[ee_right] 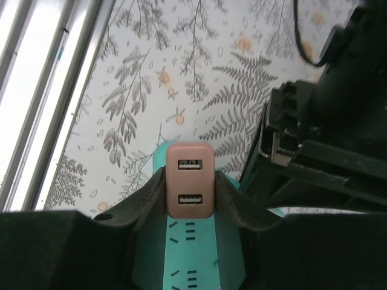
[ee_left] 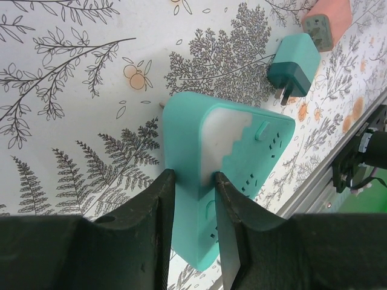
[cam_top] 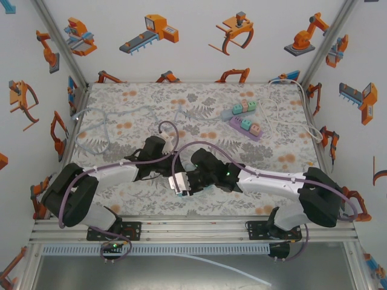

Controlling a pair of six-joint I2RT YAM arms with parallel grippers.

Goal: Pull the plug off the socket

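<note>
The teal socket strip (ee_left: 230, 151) stands on edge above the fern-patterned table, and my left gripper (ee_left: 193, 175) is shut on its near end. In the right wrist view my right gripper (ee_right: 190, 175) is shut on the pink plug (ee_right: 190, 181), a two-port USB block. The plug is held clear of the socket's (ee_right: 190, 254) teal face. Its pins are out of the holes. From above, both grippers meet at the table's near middle, the left gripper (cam_top: 162, 175) just left of the right gripper (cam_top: 187, 181).
A loose teal plug (ee_left: 293, 63) and a salmon plug (ee_left: 326, 21) lie just beyond the socket. A purple strip (cam_top: 245, 128) and a green strip (cam_top: 239, 109) with plugs lie at the back right beside a white cable (cam_top: 290, 109). A metal rail (ee_right: 36, 90) lines the near edge.
</note>
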